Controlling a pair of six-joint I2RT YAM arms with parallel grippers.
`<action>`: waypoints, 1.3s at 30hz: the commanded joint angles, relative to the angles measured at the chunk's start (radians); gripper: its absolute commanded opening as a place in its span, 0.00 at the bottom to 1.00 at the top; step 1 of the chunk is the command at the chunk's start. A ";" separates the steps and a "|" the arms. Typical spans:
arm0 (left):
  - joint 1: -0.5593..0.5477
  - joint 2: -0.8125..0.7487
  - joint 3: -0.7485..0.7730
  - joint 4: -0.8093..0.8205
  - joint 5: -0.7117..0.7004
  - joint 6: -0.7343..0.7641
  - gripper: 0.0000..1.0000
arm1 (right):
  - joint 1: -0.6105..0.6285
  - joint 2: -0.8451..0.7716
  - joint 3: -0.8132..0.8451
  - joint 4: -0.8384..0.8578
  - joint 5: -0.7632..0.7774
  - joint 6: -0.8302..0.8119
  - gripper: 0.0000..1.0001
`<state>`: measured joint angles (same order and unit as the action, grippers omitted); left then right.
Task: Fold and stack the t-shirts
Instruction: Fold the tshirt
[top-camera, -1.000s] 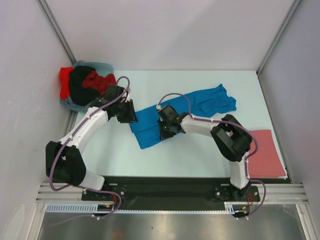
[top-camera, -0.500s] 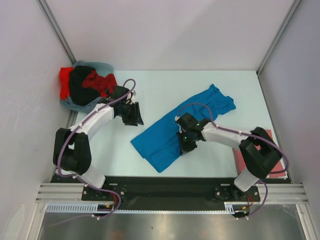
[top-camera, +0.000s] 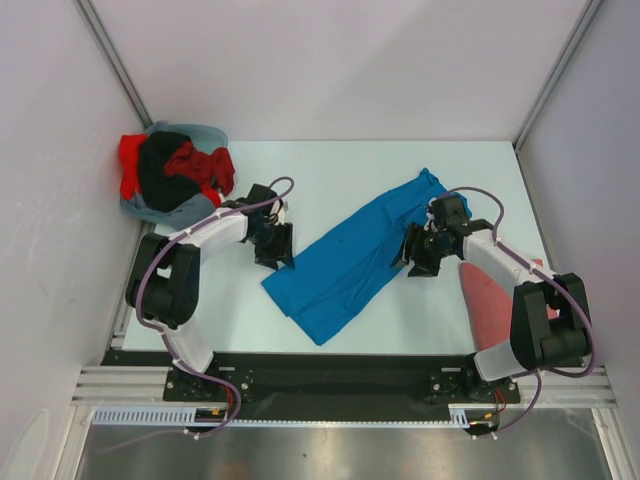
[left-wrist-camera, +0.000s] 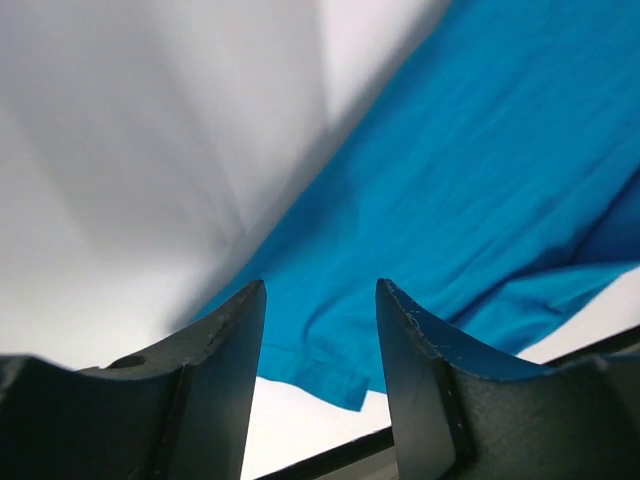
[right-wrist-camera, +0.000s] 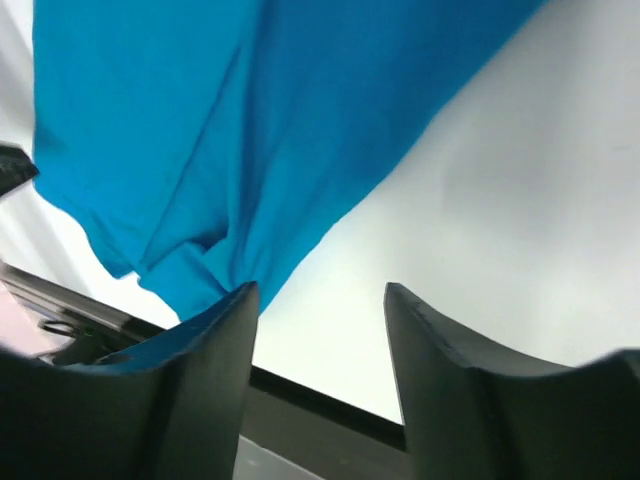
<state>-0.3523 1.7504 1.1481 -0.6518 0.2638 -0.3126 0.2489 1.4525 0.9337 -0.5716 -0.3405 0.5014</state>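
We note the bright blue cloth t-shirt (top-camera: 350, 262) stretched diagonally mid-table (top-camera: 330, 170), its folding unfinished. The left gripper (top-camera: 278, 258) and right gripper (top-camera: 410, 262) flank it, released and empty. One dull pinkish-red folded shirt (top-camera: 500, 300) lies at the right edge. The heap of red, black and grey-blue shirts (top-camera: 170, 178) remains.

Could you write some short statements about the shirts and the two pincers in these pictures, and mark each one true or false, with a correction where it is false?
1. The bright blue cloth t-shirt lies diagonally on the pale table. True.
2. The left pincer is clamped on the blue t-shirt. False: its jaws stand apart with nothing between them, at the shirt's left edge.
3. A pile of red, black and grey-blue shirts sits at the far left corner. True.
4. The dull pinkish-red folded shirt lies on top of the blue one. False: it lies apart from it, by the table's right edge.
5. The right pincer is open and holds nothing. True.
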 joint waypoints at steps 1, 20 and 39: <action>0.001 -0.011 0.002 -0.015 -0.075 0.043 0.55 | -0.106 0.006 -0.021 0.039 -0.049 0.046 0.61; 0.007 0.035 -0.128 -0.040 -0.051 0.066 0.46 | -0.445 0.353 0.160 0.341 -0.012 0.170 0.65; 0.009 -0.067 -0.274 0.069 0.100 -0.029 0.00 | -0.387 0.693 0.479 0.478 0.176 0.259 0.28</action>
<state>-0.3244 1.6863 0.9531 -0.5644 0.2493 -0.2901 -0.1669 2.0682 1.3392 -0.1341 -0.2104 0.7586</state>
